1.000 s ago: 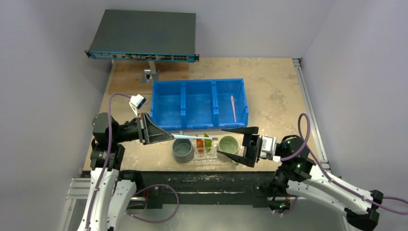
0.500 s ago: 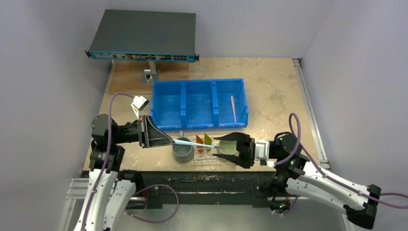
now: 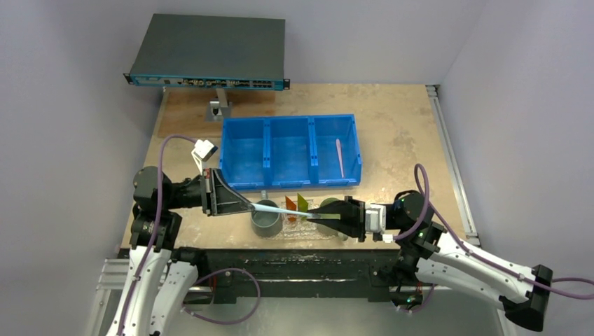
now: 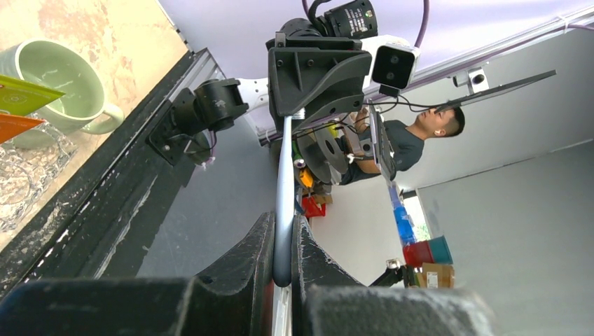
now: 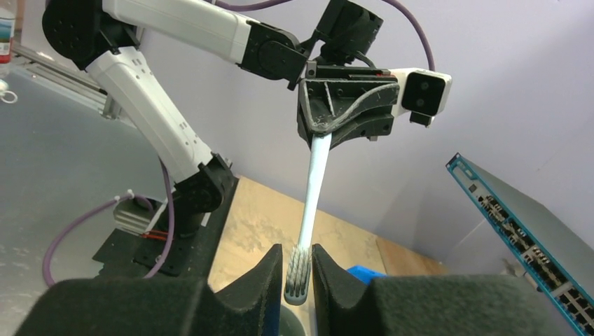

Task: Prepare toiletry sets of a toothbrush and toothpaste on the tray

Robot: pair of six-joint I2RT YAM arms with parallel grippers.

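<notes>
A pale toothbrush hangs level above the grey mug, spanning both grippers. My left gripper is shut on its handle end. My right gripper is closing its fingers on both sides of the bristle head. An orange tube and a green tube stand on the clear pebbled tray under the brush. A second toothbrush lies in the right compartment of the blue bin.
A pale-green mug stands at the tray's right end, mostly hidden under my right gripper in the top view. A network switch sits on a stand at the back left. The table's front rail runs just below the tray.
My right gripper edged left at the toothbrush head and narrowed its jaws around it. The left gripper kept hold of the brush.
</notes>
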